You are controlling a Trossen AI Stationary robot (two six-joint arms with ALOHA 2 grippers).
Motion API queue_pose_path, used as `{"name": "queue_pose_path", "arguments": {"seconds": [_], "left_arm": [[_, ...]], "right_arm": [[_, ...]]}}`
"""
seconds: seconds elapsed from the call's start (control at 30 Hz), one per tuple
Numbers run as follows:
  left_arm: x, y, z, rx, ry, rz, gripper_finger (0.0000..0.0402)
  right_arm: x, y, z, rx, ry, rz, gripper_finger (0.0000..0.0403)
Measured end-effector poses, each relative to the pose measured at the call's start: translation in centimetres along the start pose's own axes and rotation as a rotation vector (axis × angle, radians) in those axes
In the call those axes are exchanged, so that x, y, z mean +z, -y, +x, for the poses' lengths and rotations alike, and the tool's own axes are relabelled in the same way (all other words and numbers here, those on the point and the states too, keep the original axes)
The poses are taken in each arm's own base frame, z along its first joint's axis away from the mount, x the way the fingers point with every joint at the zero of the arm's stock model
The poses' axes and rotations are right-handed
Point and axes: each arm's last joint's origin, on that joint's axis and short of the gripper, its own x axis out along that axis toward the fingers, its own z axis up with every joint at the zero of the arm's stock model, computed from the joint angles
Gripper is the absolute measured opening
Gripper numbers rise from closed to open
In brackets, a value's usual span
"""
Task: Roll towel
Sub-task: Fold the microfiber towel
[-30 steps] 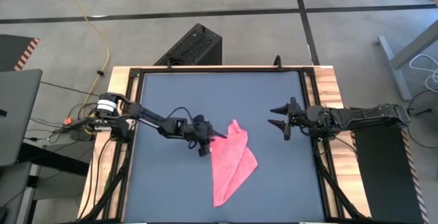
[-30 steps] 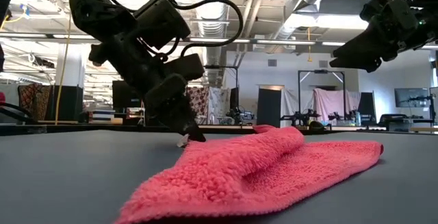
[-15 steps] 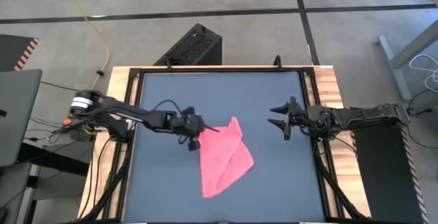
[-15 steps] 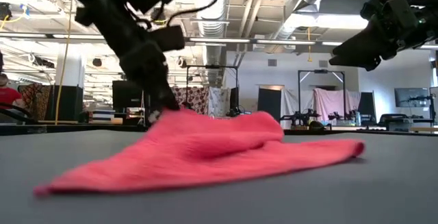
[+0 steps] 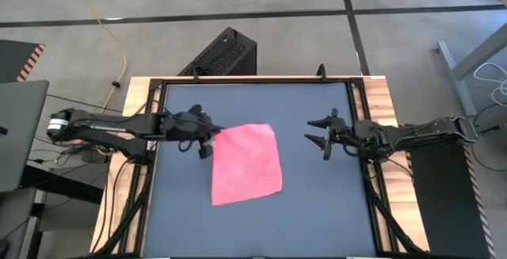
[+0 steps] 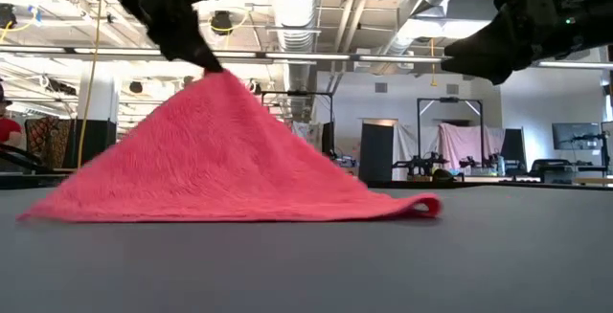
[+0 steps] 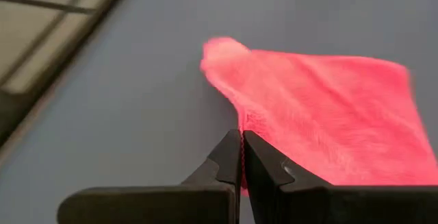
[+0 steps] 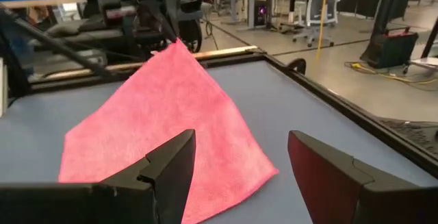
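Note:
The pink towel [image 5: 247,164] lies spread open in the middle of the dark grey table [image 5: 317,211]. Its left side is pulled up into a tent [image 6: 220,150], and the other edges rest on the table. My left gripper [image 5: 206,146] is shut on the towel at the peak of the tent [image 6: 213,72], above the table's left half. My right gripper [image 5: 321,138] is open and empty. It hovers above the table to the right of the towel, and its wrist view shows the towel [image 8: 164,114] beyond its spread fingers. My left gripper pinches the towel's left edge [image 7: 241,122], near its far left corner, between its two shut fingers. The fingers come from the table's left, slanting down. The held spot is lifted, and the cloth slopes taut from it down to the table. I cannot tell whether it holds one layer or several.
A raised black frame [image 5: 253,82] runs around the table, with wooden strips [image 5: 392,108] outside it. Bare tabletop lies near, far and to the right of the towel. A black box [image 5: 222,53] stands on the floor behind the table.
My left gripper has shut on the towel and gone up and toward the table's left and far edges. The towel, which lay folded in a narrow slanted shape, has been dragged left and opened out into a nearly square sheet. Its held side now stands lifted as a tent.

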Motion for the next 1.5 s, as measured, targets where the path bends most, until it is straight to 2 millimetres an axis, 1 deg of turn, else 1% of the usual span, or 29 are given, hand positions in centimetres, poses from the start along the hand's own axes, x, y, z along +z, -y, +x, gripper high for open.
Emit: {"name": "queue_pose_path", "arguments": {"seconds": [0.07, 0.17, 0.27, 0.37, 0.47, 0.6, 0.7, 0.8, 0.9, 1.03, 1.2, 1.27, 1.33, 1.4, 1.5], "left_arm": [[-0.5, -0.8, -0.5, 0.069, -0.041, -0.012, 0.0], [-1.4, -1.8, -0.5, 0.122, -0.145, -0.061, 0.0], [-2.2, -2.3, 0.2, 0.155, -0.24, -0.089, 0.0], [-3.2, -2.7, 1.3, 0.197, -0.358, -0.081, 0.0], [-4.0, -3.0, 2.7, 0.229, -0.455, -0.073, 0.0], [-4.9, -2.9, 4.7, 0.243, -0.541, -0.051, 0.0], [-5.6, -2.8, 5.8, 0.249, -0.599, -0.032, 0.0], [-6.1, -2.7, 6.5, 0.253, -0.636, -0.021, 0.0], [-6.3, -2.6, 6.8, 0.255, -0.652, -0.017, 0.0], [-6.2, -2.6, 6.9, 0.26, -0.636, -0.017, 0.0], [-6.0, -2.6, 6.8, 0.258, -0.625, -0.021, 0.0], [-6.0, -2.5, 6.8, 0.257, -0.622, -0.021, 0.0], [-6.0, -2.5, 6.8, 0.257, -0.621, -0.02, 0.0], [-5.9, -2.5, 6.9, 0.262, -0.61, -0.017, 0.0], [-5.8, -2.5, 7.0, 0.258, -0.593, -0.013, 0.0]], "right_arm": [[-0.1, 0.1, 0.5, -0.017, 0.0, 0.006, 0.026], [-0.5, 0.5, 1.6, -0.06, -0.016, 0.033, 0.026], [-1.0, 0.9, 2.9, -0.103, -0.04, 0.042, 0.026], [-1.3, 1.2, 4.6, -0.139, -0.107, 0.037, 0.026], [-1.1, 1.3, 7.1, -0.141, -0.17, 0.041, 0.026], [-0.8, 1.6, 11.8, -0.18, -0.25, 0.034, 0.026], [-0.7, 2.6, 15.8, -0.227, -0.3, 0.037, 0.026], [-1.2, 3.8, 19.5, -0.215, -0.399, 0.058, 0.026], [-2.1, 5.0, 22.5, -0.217, -0.488, 0.093, 0.026], [-4.0, 5.9, 25.2, -0.235, -0.568, 0.09, 0.026], [-5.5, 5.8, 27.0, -0.234, -0.62, 0.064, 0.0258], [-6.1, 5.6, 27.3, -0.231, -0.644, 0.058, 0.0245], [-6.4, 5.4, 27.3, -0.231, -0.653, 0.053, 0.0213], [-6.3, 5.1, 27.3, -0.225, -0.654, 0.042, 0.0161], [-5.6, 4.8, 27.0, -0.205, -0.651, 0.012, 0.0066]]}}
